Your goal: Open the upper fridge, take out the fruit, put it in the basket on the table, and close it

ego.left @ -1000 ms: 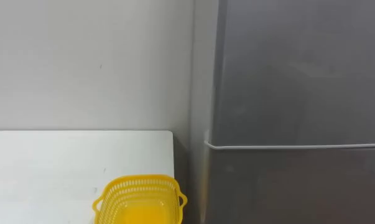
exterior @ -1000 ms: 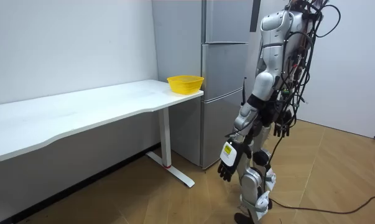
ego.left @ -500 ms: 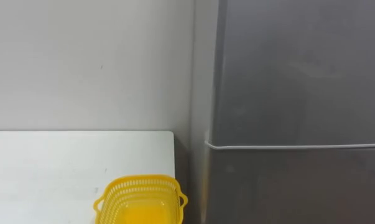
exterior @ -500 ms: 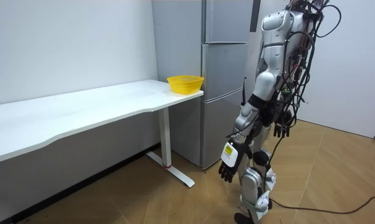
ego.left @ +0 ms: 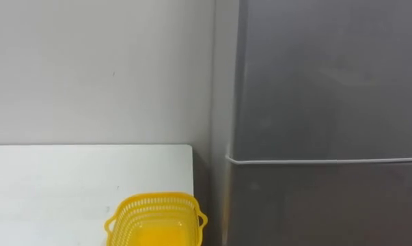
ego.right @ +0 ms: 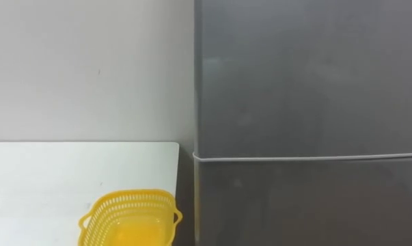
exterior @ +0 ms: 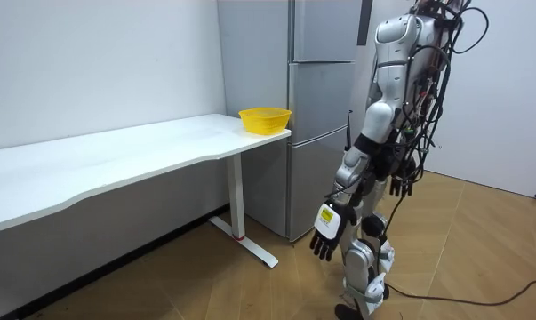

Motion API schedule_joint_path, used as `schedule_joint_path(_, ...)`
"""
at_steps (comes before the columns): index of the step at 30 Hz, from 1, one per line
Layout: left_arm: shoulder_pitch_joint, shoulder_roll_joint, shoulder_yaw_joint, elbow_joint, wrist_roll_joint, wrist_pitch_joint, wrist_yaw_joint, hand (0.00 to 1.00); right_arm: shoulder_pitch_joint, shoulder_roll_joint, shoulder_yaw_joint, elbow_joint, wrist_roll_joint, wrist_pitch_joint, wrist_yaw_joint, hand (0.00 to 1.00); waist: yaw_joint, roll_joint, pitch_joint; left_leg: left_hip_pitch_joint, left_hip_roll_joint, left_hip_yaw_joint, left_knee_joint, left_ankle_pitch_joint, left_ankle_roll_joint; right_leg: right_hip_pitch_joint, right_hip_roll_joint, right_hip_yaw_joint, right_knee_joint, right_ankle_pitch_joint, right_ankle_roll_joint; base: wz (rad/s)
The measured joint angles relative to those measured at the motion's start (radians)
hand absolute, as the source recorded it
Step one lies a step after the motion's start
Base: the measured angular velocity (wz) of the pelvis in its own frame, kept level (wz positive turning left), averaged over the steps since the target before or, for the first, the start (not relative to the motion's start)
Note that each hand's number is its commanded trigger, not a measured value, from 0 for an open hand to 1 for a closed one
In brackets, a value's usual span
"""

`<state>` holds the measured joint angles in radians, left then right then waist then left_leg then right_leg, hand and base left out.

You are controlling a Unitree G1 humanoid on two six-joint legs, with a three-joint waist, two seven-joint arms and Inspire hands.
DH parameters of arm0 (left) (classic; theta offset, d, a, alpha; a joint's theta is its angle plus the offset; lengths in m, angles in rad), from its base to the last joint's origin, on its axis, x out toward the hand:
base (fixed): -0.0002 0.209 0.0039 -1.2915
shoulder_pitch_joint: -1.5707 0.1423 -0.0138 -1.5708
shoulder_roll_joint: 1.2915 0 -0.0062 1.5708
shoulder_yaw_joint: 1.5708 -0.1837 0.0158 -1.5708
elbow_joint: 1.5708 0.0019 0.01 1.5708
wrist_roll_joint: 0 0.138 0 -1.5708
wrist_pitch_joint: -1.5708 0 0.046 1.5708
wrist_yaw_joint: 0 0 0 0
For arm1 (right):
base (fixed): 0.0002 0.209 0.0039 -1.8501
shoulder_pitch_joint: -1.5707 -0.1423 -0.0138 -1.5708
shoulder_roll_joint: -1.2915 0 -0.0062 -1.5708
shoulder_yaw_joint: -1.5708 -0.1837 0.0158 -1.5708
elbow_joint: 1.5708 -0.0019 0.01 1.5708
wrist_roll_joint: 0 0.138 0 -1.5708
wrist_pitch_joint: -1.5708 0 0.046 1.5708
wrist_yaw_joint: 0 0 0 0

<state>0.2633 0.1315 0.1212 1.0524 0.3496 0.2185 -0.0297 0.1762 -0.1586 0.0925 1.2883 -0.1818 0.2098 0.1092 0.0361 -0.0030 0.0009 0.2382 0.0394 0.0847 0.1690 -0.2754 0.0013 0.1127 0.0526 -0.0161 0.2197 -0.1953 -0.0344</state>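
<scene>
Black fingers of the left hand [exterior: 324, 238] are seen hanging loose and slightly spread; the right hand [exterior: 401, 184] is likewise held slack and empty. Ahead of both hands, the fridge [exterior: 316, 133] is kept shut, its upper door [ego.left: 328, 75] closed. Further left, a basket [ego.left: 156, 220] is set on the table [ego.left: 55, 178].

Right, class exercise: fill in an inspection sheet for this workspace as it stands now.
Surface: white table, carrying the basket at one end.
Job's things: grey fridge, doors shut; nothing retrieved yet.
Clutter: yellow basket on the table end beside the fridge.
Hands: left hand and right hand hang open at the robot's sides, holding nothing.
Cables: nothing seen beyond the robot's own.
Surroundings: plain wall, wood floor; the robot stands in front of the fridge.
</scene>
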Motion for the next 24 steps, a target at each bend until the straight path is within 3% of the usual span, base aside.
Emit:
schedule_joint_path(5, 0.011, -0.003, 0.134, -0.026, -0.185, 0.000, 0.082, 0.00, 0.002, -0.002, -0.043, -0.001, 0.023, 0.001, -0.015, 0.00, 0.011, 0.013, -0.0004, 0.000, 0.000, 0.000, 0.000, 0.000, 0.000, -0.002, 0.000, 0.000, 0.001, 0.000, 0.000, 0.00)
schedule_joint_path(7, 0.008, -0.004, 0.216, -0.047, -0.324, -0.005, 0.148, 0.00, 0.002, -0.002, -0.058, 0.001, 0.023, 0.001, -0.024, 0.00, 0.029, 0.022, 0.0002, -0.002, 0.000, -0.002, -0.003, 0.000, 0.000, -0.010, 0.000, 0.000, 0.006, -0.001, -0.001, 0.00)
schedule_joint_path(11, 0.006, 0.001, 0.301, -0.081, -0.554, -0.024, 0.249, 0.00, 0.003, -0.003, -0.088, 0.000, 0.022, -0.009, -0.030, 0.00, 0.029, 0.035, -0.0008, -0.002, 0.000, -0.009, -0.003, 0.000, 0.000, -0.007, 0.000, -0.008, 0.002, -0.002, -0.001, 0.06)
schedule_joint_path(14, 0.003, 0.000, 0.369, -0.222, -0.708, -0.031, 0.341, 0.00, 0.005, -0.003, -0.118, -0.002, 0.023, -0.023, -0.047, 0.00, 0.048, 0.040, 0.0000, -0.004, 0.001, -0.006, -0.003, 0.000, 0.000, -0.011, 0.000, -0.010, 0.006, -0.002, -0.002, 0.01)
schedule_joint_path(16, -0.004, 0.002, 0.391, -0.361, -0.803, -0.076, 0.432, 0.00, 0.002, -0.004, -0.136, -0.011, 0.022, -0.031, -0.066, 0.00, 0.057, 0.040, -0.0002, -0.014, 0.001, -0.005, -0.003, 0.000, 0.000, -0.020, -0.001, -0.012, 0.008, -0.002, -0.002, 0.00)
schedule_joint_path(18, -0.021, 0.005, 0.394, -0.432, -0.829, -0.120, 0.496, 0.00, 0.003, -0.006, -0.136, -0.018, 0.019, -0.048, -0.077, 0.00, 0.058, 0.046, -0.0020, -0.023, 0.000, -0.004, -0.003, 0.000, 0.000, -0.032, -0.001, -0.010, 0.017, -0.002, -0.002, -0.03)
schedule_joint_path(24, -0.030, 0.007, 0.431, -0.685, -0.828, -0.193, 0.663, 0.00, 0.040, -0.004, -0.136, -0.051, 0.018, -0.089, -0.088, 0.00, 0.069, 0.048, -0.0087, -0.023, -0.001, -0.002, -0.002, 0.000, 0.000, -0.042, 0.000, -0.001, 0.022, -0.003, -0.003, -0.06)
